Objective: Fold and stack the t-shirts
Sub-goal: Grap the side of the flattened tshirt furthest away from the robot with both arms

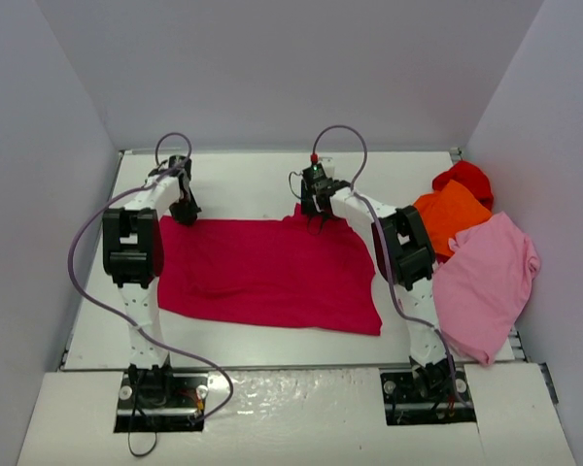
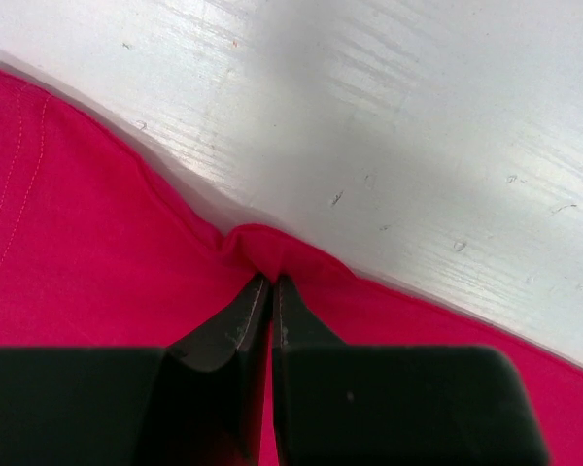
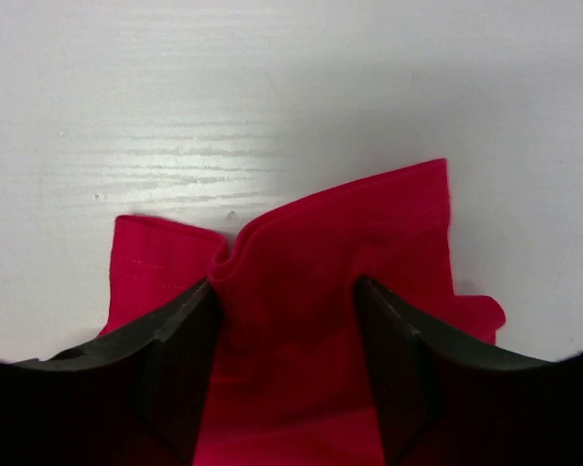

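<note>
Crimson shirt (image 1: pixel 267 272) lies spread at centre frame; pink shirt (image 1: pixel 486 282), orange shirt (image 1: pixel 452 218) and red shirt (image 1: pixel 466 178) are heaped at right. Left gripper (image 2: pixel 273 282) is clenched on the crimson shirt's upper-left edge. Right gripper (image 3: pixel 284 282) stands parted astride its upper-right corner.

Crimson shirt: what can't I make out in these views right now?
- Top view: far corners of the crimson shirt, hidden under the left hand and right hand.
- Right wrist view: shirt's lower part, cut off by the frame and fingers.
- Top view: bright red shirt, mostly under the orange shirt.
</note>
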`<state>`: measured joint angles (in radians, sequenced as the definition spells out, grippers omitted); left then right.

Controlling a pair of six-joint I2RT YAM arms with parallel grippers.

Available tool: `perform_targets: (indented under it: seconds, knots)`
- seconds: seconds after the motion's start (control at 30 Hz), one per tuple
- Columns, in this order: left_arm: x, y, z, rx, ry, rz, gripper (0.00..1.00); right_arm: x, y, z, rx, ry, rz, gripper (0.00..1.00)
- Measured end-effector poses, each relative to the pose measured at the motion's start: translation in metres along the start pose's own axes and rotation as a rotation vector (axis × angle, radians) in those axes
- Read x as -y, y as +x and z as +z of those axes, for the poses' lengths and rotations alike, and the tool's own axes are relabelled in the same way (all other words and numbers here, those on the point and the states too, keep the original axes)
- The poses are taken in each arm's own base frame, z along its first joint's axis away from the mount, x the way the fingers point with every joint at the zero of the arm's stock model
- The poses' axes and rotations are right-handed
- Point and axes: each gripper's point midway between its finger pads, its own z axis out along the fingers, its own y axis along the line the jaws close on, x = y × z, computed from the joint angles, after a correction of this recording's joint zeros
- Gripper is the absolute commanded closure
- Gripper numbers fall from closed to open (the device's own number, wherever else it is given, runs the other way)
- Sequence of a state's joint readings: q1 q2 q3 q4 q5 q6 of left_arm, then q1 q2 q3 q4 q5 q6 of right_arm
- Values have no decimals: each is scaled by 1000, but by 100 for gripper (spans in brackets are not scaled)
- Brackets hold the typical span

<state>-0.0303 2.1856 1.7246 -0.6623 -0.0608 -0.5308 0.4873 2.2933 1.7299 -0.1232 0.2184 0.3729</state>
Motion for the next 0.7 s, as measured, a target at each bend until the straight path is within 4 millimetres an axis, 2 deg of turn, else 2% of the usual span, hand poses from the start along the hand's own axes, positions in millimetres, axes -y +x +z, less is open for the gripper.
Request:
perform_targets:
  seconds: [0.17,0.23,0.3,0.53,0.7]
  knots:
    - [-2,4,-1,17,9,-13,100,3,7,-6,-17,9,-16,76]
    - [-3,6,-2,19,9,-19,100,3,9,-8,-18,14,-23,91]
    - [-4,9,-3,18,5,-23,100,2,10,-9,-20,16,-30,99]
    - [-10,23,-10,-2,-23,-16,100,5,11,-11,-21,37,-64,100]
    - [-20,44,-19,-58,-54,1,100,12,21,-21,-21,87,-106,100]
